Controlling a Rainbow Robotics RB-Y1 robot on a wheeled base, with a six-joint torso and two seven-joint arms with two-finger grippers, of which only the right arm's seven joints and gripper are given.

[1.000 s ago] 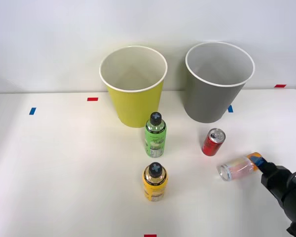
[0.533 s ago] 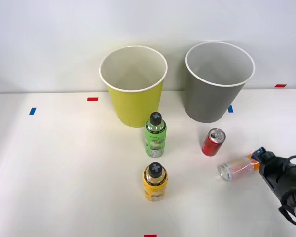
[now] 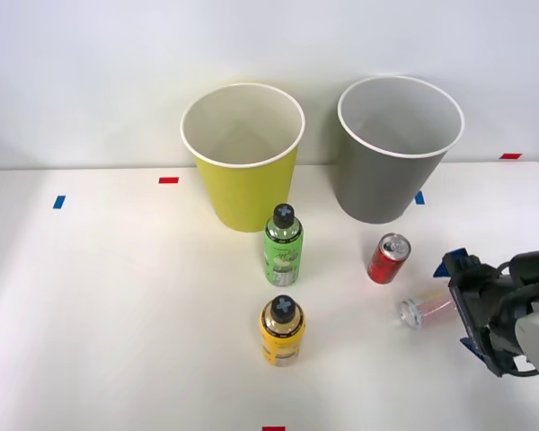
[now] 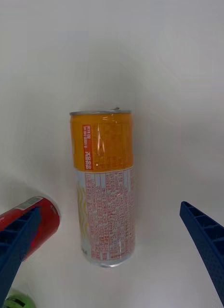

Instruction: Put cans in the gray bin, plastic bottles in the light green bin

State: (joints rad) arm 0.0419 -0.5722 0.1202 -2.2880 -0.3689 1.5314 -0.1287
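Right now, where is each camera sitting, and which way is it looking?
Front view: sits above the arms, looking forward and down at the table, both bins and bottles; the right gripper enters from the right.
Right wrist view: rides the right arm's wrist, looking down between its open blue fingers at the lying orange can.
Shared: the orange can and red can.

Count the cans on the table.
2. The red can stands upright in front of the gray bin; the orange can lies on its side below the open end effector.

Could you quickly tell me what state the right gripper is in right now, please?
Right gripper: jaws open, holding nothing, above the lying orange can.
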